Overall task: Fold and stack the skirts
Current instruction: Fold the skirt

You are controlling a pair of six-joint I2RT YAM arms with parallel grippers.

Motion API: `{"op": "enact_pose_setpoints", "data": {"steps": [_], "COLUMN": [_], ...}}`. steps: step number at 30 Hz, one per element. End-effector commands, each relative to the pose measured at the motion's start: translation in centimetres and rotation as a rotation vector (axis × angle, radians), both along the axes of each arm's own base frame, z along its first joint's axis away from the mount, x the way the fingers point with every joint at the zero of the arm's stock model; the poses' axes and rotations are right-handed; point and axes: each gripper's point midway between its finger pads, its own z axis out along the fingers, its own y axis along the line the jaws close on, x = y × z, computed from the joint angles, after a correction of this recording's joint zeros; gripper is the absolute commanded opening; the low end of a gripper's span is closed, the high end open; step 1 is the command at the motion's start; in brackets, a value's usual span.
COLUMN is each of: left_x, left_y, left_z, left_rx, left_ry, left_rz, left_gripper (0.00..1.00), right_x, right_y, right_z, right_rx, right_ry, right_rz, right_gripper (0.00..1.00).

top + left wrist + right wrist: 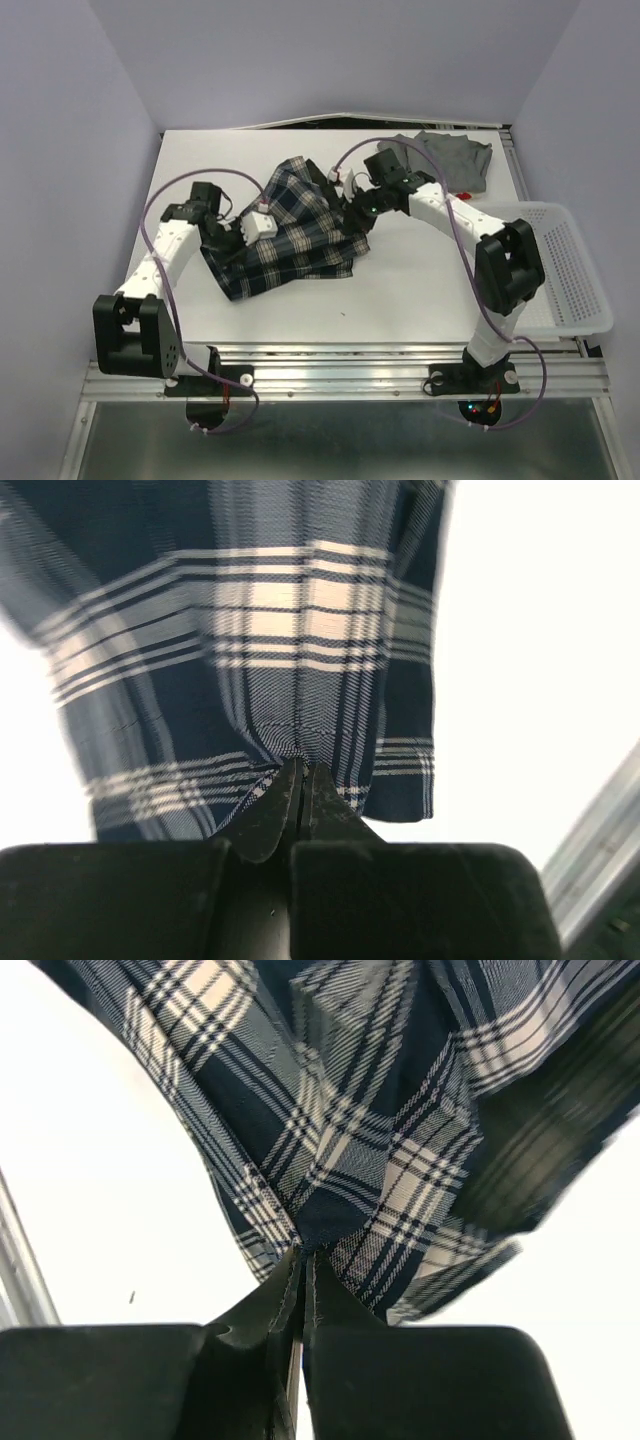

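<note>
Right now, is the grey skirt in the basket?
No, the grey skirt lies on the table at the back, outside the basket.

1. Setting: a robotics lab test cell is indicated, closed in by plain pale walls (pixel 70 150).
2. White table (pixel 400 290), edged at the near side by an aluminium rail (pixel 340 372).
3. Left arm (pixel 165 250) and right arm (pixel 505 265) are mounted at the rail; purple cables (pixel 146 222) are left exposed.
</note>
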Motion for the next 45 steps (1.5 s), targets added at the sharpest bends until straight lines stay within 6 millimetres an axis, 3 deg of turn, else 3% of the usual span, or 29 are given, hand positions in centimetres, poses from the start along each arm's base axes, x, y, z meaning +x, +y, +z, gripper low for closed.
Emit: {"op": "enact_pose_setpoints", "data": {"steps": [1,2,6,8,11,12,14,15,16,18,19,22,23,24,25,26,27,28,29,30,31,33,34,35,40,45], "left_x": [-7.9,-7.6,-8.6,-8.3,-7.3,-7.0,-6.5,-6.3,-5.9,-5.2,-4.7,-3.6,-3.2,-2.2,-2.4,-1.6,-1.4,-0.7,-0.5,-0.5,-0.4,-0.5,-0.7,-0.8,-3.0,-3.6], "left_y": [2.0,1.5,1.4,1.3,0.9,0.7,0.4,0.2,0.0,-0.2,-0.5,-1.0,-1.2,-1.3,-1.2,-1.3,-1.2,-0.9,-0.9,-0.9,-0.9,-0.9,-0.7,-0.6,0.3,1.4], "left_z": [-7.3,-8.7,-11.9,-12.2,-10.8,-10.2,-8.1,-7.3,-6.1,-4.1,-2.6,-0.3,0.1,0.2,-0.1,-0.3,-0.8,-1.6,-2.2,-2.8,-3.4,-4.3,-4.9,-5.2,-8.5,-10.4], "left_rx": [0.184,0.203,0.222,0.217,0.200,0.183,0.167,0.159,0.143,0.128,0.115,0.080,0.063,0.055,0.056,0.051,0.056,0.063,0.064,0.064,0.063,0.069,0.080,0.087,0.171,0.233], "left_ry": [0.246,0.246,0.361,0.374,0.308,0.286,0.221,0.195,0.169,0.100,0.062,0.003,-0.008,-0.043,-0.025,-0.043,-0.039,-0.048,-0.033,-0.021,-0.017,0.011,0.022,0.026,0.124,0.144], "left_rz": [-0.071,-0.086,-0.079,-0.078,-0.091,-0.096,-0.116,-0.122,-0.125,-0.121,-0.116,-0.105,-0.073,-0.048,-0.027,-0.015,-0.004,0.048,0.063,0.066,0.083,0.081,0.083,0.079,0.038,0.045], "left_gripper": [0.00,0.00,0.02,0.11,0.38,0.50,0.60,0.63,0.64,0.66,0.66,0.66,0.66,0.65,0.65,0.65,0.65,0.63,0.61,0.61,0.60,0.60,0.60,0.60,0.59,0.55], "right_x": [-3.9,-4.6,-4.2,-3.5,-3.1,-3.2,-4.1,-4.5,-4.8,-5.3,-5.4,-4.1,-3.0,-1.0,-0.8,2.3,3.5,5.6,7.5,8.9,10.4,11.8,12.4,13.0,13.2,12.0], "right_y": [-3.1,-3.1,-2.7,-2.6,-2.5,-2.4,-2.0,-1.8,-1.5,-0.6,0.2,0.8,1.4,1.5,1.7,1.7,1.4,1.8,1.9,1.8,2.6,3.5,4.0,4.4,5.1,5.6], "right_z": [-8.3,-10.8,-14.3,-14.6,-13.7,-12.6,-10.7,-9.6,-7.1,-4.2,-1.1,3.0,5.0,5.7,6.5,7.2,5.9,7.3,4.8,4.3,5.7,4.6,2.5,2.7,-1.1,-2.8], "right_rx": [-0.171,-0.210,-0.245,-0.255,-0.253,-0.241,-0.213,-0.193,-0.158,-0.078,-0.010,0.087,0.136,0.180,0.199,0.224,0.217,0.260,0.244,0.259,0.300,0.313,0.306,0.323,0.319,0.343], "right_ry": [0.160,0.192,0.248,0.238,0.215,0.203,0.231,0.235,0.218,0.200,0.168,0.153,0.139,0.148,0.159,0.110,0.130,0.112,0.155,0.184,0.182,0.216,0.265,0.266,0.347,0.433], "right_rz": [-0.001,0.004,-0.032,-0.043,-0.029,-0.015,0.015,0.035,0.047,0.068,0.075,0.022,-0.001,-0.086,-0.108,-0.167,-0.218,-0.269,-0.311,-0.356,-0.382,-0.400,-0.412,-0.415,-0.421,-0.403], "right_gripper": [0.01,0.01,0.01,0.01,0.01,0.02,0.23,0.31,0.47,0.57,0.61,0.63,0.62,0.60,0.60,0.57,0.55,0.53,0.50,0.48,0.48,0.47,0.48,0.51,0.60,0.61]}}
